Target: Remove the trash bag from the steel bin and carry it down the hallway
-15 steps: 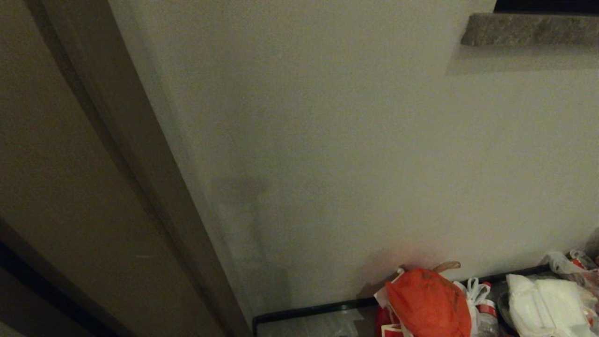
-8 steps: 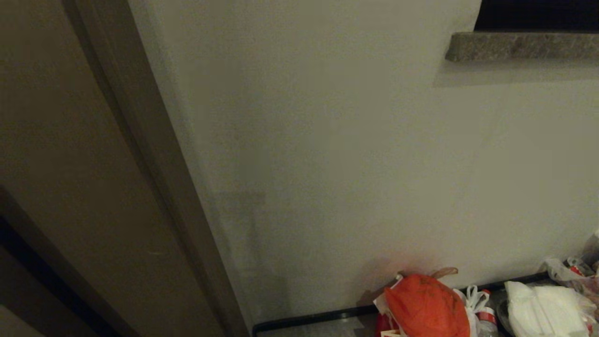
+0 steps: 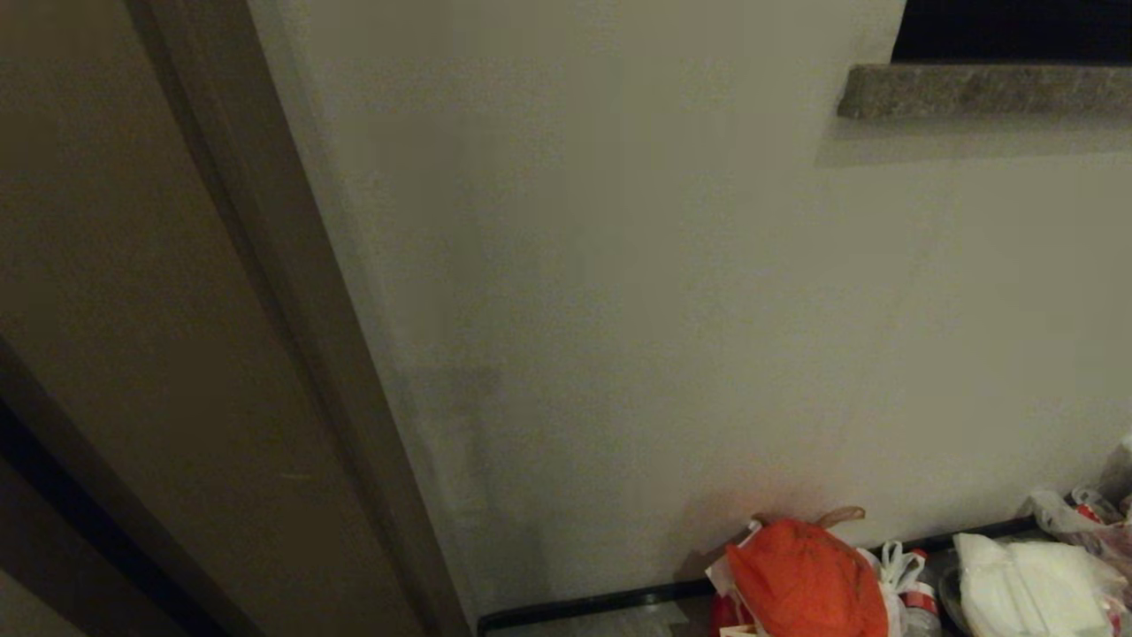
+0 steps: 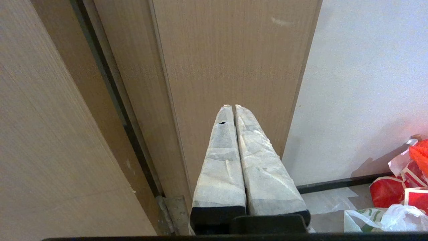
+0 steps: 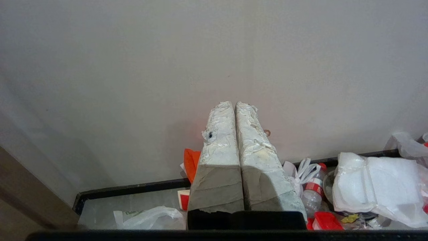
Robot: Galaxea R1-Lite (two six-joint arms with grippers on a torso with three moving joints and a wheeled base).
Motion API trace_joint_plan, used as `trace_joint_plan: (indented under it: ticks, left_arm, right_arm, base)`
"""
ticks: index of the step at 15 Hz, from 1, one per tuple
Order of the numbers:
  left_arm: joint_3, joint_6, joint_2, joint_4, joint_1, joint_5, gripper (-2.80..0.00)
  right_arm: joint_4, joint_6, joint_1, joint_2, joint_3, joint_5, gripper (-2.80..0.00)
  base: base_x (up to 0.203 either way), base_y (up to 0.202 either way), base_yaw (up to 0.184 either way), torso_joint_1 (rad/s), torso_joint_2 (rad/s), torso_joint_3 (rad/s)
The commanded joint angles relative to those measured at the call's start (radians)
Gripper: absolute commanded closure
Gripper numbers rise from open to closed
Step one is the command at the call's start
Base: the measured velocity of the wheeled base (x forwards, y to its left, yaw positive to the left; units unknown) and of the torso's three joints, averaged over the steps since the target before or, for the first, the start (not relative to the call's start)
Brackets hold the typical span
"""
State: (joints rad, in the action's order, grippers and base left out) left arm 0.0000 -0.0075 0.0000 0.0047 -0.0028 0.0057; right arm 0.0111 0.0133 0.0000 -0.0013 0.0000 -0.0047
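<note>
- left gripper [image 4: 234,107], right gripper [image 5: 234,104]: both pressed together, empty
- floor: white bag with green print [image 5: 147,214] lying loose, maybe the trash bag; red-orange bag [image 3: 800,579] by wall
- steel bin unseen; step: delivery or parking; next: confirm drop

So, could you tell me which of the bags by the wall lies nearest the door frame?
The thin white bag with green printing, lying flat on the floor tiles. The red-orange bag and the puffy white bag sit farther along the wall from the door frame.
</note>
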Motion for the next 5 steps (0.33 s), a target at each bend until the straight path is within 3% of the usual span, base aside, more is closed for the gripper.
trace_joint_plan:
  ticks: [1,5]
  left_arm:
    - [0.002,0.0,-0.001,0.0,0.0,0.0,0.0]
    - [0.002,0.0,0.0,0.0,0.0,0.0,0.0]
  right_arm:
    - [0.001,0.0,0.0,-0.002,0.003,0.0,0.0]
    - [0.0,0.002,0.0,-0.002,0.003,0.0,0.0]
  base:
    - [0.0,0.0,0.0,0.0,0.0,0.0]
    - [0.0,0.0,0.0,0.0,0.0,0.0]
